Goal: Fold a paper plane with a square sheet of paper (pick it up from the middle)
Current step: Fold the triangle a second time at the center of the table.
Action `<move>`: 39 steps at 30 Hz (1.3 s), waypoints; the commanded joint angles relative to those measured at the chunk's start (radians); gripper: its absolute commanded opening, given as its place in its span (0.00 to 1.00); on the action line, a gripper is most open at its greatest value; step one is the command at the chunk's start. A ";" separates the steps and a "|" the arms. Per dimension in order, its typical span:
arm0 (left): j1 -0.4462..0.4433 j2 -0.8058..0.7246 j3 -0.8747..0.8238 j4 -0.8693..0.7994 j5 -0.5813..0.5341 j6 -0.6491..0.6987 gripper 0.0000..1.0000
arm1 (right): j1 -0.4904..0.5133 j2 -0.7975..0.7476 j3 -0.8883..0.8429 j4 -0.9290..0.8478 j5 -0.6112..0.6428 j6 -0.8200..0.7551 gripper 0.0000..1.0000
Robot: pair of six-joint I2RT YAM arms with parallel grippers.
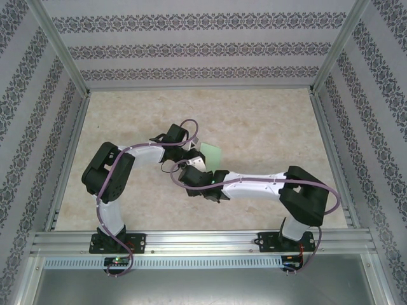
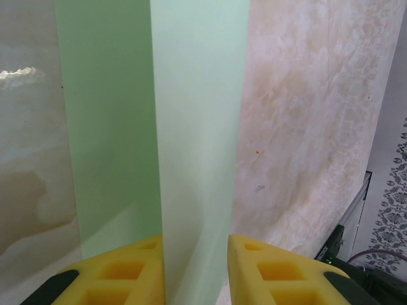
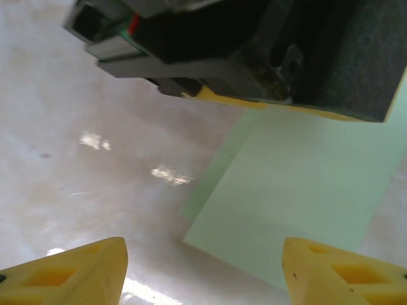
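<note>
Green, thin square sheet of paper [image 2: 197, 127] lies on the pale stone-look table [image 2: 305, 127], under the part-open left gripper [image 2: 196, 244]. I see one long fold and no pointy nose yet. The right gripper [image 3: 203, 254] is spread wide and holds nothing. Most folds look still to do.
</note>
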State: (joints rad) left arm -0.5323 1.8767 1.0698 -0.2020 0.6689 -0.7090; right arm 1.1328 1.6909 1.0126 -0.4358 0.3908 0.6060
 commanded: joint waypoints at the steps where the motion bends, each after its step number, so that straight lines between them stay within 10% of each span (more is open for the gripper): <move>1: 0.001 0.002 0.013 0.021 0.012 -0.006 0.29 | 0.019 0.047 0.041 -0.072 0.104 -0.013 0.63; 39: 0.001 -0.009 0.025 -0.031 -0.030 0.023 0.29 | 0.005 -0.023 -0.035 0.008 0.064 -0.015 0.06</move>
State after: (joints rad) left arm -0.5312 1.8771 1.0702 -0.2100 0.6464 -0.7082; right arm 1.1492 1.6958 0.9955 -0.4484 0.4774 0.5976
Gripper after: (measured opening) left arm 0.295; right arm 0.063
